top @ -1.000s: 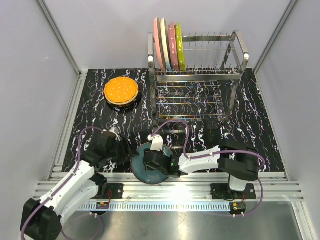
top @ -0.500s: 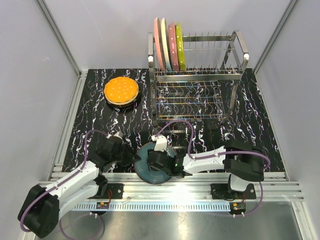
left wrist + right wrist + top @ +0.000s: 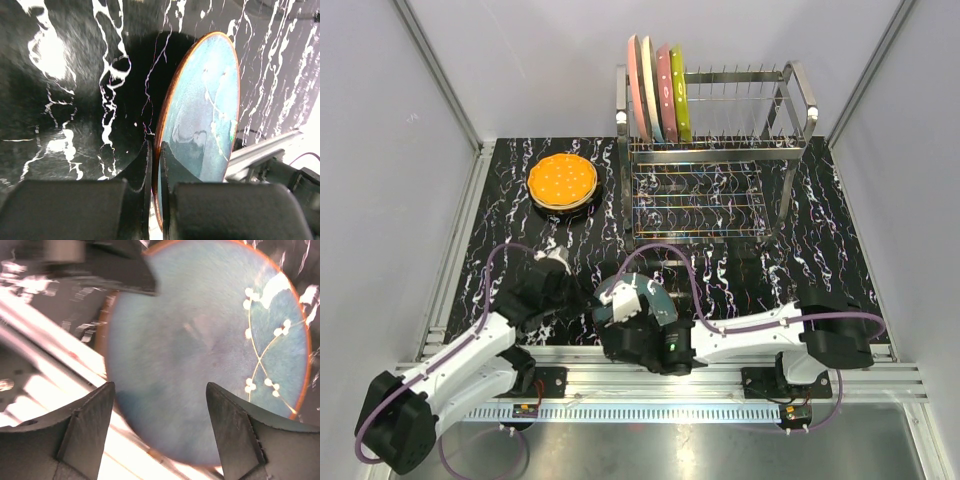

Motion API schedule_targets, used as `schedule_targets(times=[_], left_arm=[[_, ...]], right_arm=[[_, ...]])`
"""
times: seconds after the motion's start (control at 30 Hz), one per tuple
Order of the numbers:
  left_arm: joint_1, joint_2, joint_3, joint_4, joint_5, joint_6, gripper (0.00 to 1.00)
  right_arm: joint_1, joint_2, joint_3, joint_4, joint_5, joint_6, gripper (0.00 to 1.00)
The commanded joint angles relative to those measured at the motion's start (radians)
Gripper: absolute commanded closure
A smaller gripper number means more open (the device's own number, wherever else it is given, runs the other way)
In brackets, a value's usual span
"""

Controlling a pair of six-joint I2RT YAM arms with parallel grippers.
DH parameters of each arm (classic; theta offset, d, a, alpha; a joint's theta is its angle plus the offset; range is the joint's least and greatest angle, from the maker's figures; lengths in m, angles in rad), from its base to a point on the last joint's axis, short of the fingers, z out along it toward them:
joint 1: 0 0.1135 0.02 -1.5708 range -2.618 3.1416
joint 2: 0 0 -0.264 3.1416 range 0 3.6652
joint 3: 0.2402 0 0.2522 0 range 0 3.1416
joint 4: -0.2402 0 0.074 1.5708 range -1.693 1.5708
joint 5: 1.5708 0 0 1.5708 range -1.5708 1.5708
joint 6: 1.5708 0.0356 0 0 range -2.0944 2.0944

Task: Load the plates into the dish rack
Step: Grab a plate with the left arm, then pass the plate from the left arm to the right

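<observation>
Standing on edge near the front of the table [image 3: 500, 220], a teal plate [image 3: 205, 115] with a thin orange rim is gripped at its left edge by the left gripper [image 3: 155, 150], whose two dark fingers are pressed together on the rim. The right gripper [image 3: 159, 386] faces the plate's broad glazed side with its fingers spread wide on either side, touching nothing that can be seen.

Farther back, the dish rack [image 3: 720, 150] stands at the rear of the table, with four plates [image 3: 658, 90] already upright at its left end and many tines free to their right. An orange plate [image 3: 562, 180] lies flat to the left of the rack, apparently on top of a small stack.

The main risk is the narrow pinch. A single grip on a smooth rim could let the plate pivot or slide out during a lift, dropping it onto the table or the metal rail [image 3: 720, 352] close by. The right gripper is also very near, so a careless swing might knock the plate loose.
</observation>
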Motion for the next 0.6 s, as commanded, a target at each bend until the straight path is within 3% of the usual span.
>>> schedule_targets(times=[0.0, 0.17, 0.37, 0.57], left_arm=[[0.005, 0.025, 0.107, -0.074, -0.135, 0.055, 1.0], [0.005, 0.059, 0.182, -0.091, -0.129, 0.071, 1.0], [0.003, 0.051, 0.25, -0.135, -0.088, 0.077, 1.0], [0.005, 0.004, 0.276, -0.17, -0.057, 0.075, 1.0]], right_arm=[[0.065, 0.005, 0.117, -0.134, 0.156, -0.077, 0.18], [0.131, 0.014, 0.148, -0.12, 0.236, -0.166, 0.1], [0.144, 0.171, 0.217, -0.267, 0.308, -0.111, 0.05], [0.111, 0.241, 0.217, -0.206, 0.354, -0.18, 0.05]])
